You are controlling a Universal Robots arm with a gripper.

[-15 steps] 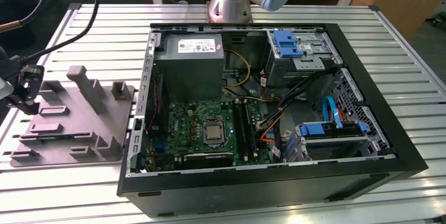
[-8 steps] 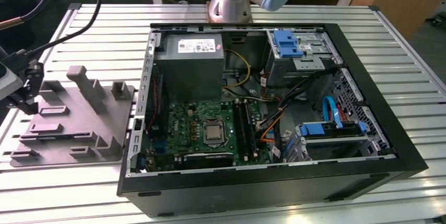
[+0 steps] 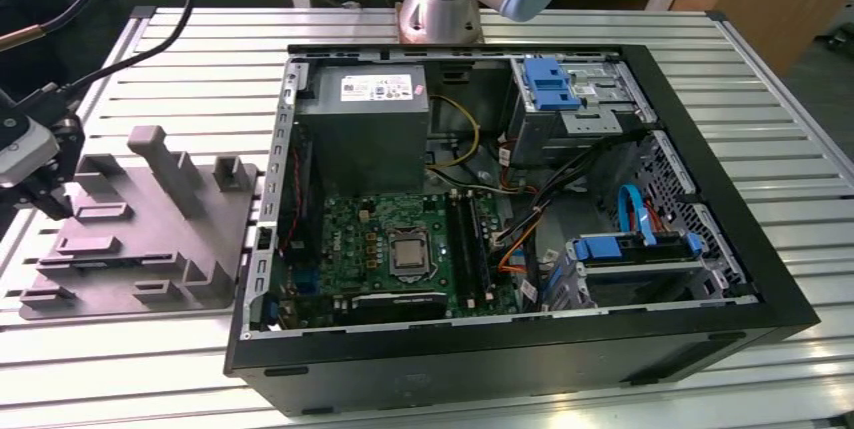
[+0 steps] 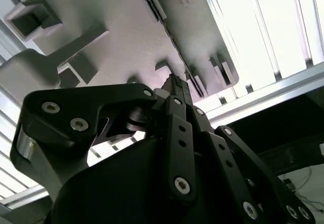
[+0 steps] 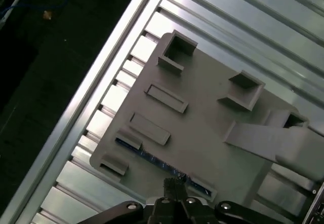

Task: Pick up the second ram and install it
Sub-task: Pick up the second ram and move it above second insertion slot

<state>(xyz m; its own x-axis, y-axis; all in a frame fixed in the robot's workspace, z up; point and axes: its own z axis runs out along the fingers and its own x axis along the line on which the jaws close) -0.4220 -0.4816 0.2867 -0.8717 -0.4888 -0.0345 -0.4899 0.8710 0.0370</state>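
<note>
Gripper (image 5: 174, 182) position: over the grey parts tray (image 5: 202, 107), which lies on the slatted metal table (image 3: 200, 49) to the exterior view's left of the open computer case (image 3: 534, 359). In the exterior view the gripper (image 3: 51, 199) stands at the tray's (image 3: 147, 249) outer edge, the side away from the case. The second ram (image 5: 147, 155) stands on edge in a slot near the front side of the tray (it shows as a thin bluish strip in the first wrist view). The jaws are shut and empty above the strip partway along its length, and the stick remains seated in the slot. In the second wrist view the gripper (image 4: 174, 84) tips converge above the tray surface. Inside the case, the green motherboard (image 3: 387, 239) lies below the grey power supply (image 3: 367, 119).
</note>
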